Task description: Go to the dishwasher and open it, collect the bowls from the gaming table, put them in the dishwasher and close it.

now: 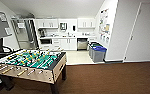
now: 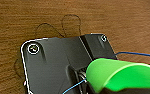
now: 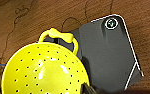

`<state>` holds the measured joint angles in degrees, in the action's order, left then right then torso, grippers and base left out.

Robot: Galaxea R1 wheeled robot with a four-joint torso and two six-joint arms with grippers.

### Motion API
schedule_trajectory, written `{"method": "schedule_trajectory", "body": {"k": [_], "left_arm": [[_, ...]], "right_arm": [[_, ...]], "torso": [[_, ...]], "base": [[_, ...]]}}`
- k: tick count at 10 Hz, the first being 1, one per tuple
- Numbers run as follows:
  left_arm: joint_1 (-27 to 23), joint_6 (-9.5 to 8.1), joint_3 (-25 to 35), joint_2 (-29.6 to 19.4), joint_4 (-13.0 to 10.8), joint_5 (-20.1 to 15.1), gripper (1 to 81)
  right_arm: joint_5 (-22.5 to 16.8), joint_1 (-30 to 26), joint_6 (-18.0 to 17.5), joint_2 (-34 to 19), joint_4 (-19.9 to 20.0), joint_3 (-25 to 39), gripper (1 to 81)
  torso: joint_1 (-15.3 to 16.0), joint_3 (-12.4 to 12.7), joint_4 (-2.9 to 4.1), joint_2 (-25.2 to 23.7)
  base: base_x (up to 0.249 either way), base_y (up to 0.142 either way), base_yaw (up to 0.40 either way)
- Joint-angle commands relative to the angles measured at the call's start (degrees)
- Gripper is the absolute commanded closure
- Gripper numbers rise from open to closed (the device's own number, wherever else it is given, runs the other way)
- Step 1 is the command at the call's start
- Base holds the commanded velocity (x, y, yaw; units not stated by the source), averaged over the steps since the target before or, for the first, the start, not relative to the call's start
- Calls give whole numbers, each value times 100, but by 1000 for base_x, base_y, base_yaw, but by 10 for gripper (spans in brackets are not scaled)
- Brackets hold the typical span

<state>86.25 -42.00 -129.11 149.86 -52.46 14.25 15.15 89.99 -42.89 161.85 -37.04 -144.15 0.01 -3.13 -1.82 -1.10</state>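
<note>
While the head view looks across brown carpet (image 1: 111, 77) toward a pale-tiled kitchenette, the dishwasher (image 1: 82, 44) shows as a small steel-fronted square set under the white counter (image 1: 66, 37), its door shut, among flat white cabinet fronts. Just beside it along the right wall stand grey bins (image 1: 98, 53) with blue lids. Nearer, at the left, sits a foosball table (image 1: 31, 65) with a green pitch, metal rods and pale wooden sides. Over a brown wood-grain surface, the left wrist view has a smooth, bright green bowl (image 2: 118, 75) close against the left hand; whether that hand pinches it I cannot tell. By the right hand is a glossy yellow bowl (image 3: 44, 72), round, dotted with small holes, with a looped handle; its grip cannot be made out either.
</note>
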Motion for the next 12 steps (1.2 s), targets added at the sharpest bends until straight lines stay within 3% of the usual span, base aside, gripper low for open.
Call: {"method": "schedule_trajectory", "body": {"k": [1, 3, 12], "left_arm": [[-270, 25, 35, -140, -63, -107, 811], [-270, 25, 35, -140, -63, -107, 811], [-270, 25, 35, -158, -71, -107, 811]], "right_arm": [[-144, -231, 17, -72, -67, 28, 811], [-144, -231, 17, -72, -67, 29, 811], [-144, -231, 9, -72, -58, 20, 811]], "torso": [[0, 0, 0, 0], [2, 0, 0, 0], [0, 0, 0, 2]], "base": [[137, 0, 0], [137, 0, 0], [136, -80, 0]]}}
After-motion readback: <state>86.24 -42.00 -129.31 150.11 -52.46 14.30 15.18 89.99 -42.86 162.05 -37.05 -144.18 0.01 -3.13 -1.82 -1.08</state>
